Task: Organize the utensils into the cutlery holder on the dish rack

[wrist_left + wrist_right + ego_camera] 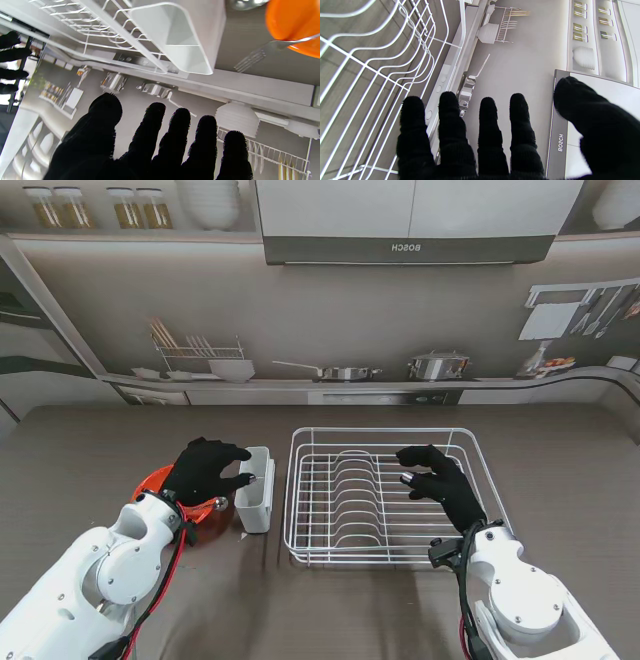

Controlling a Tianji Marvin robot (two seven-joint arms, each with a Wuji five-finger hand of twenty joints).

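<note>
The white cutlery holder [256,490] stands on the table to the left of the white wire dish rack [390,442]. An orange bowl [150,479] sits left of the holder, mostly hidden under my left hand [205,467]. That hand hovers open above it, fingers spread and reaching toward the holder. In the left wrist view, a fork [252,58] rests on the orange bowl [292,22] beside the holder [180,32], and my left hand [155,145] holds nothing. My right hand [440,482] floats open over the rack's right half. Its fingers [482,140] are spread above the rack wires [370,62].
A metal utensil end [216,503] pokes out at the bowl's near edge, by my left wrist. A printed kitchen backdrop stands behind the brown table [560,470].
</note>
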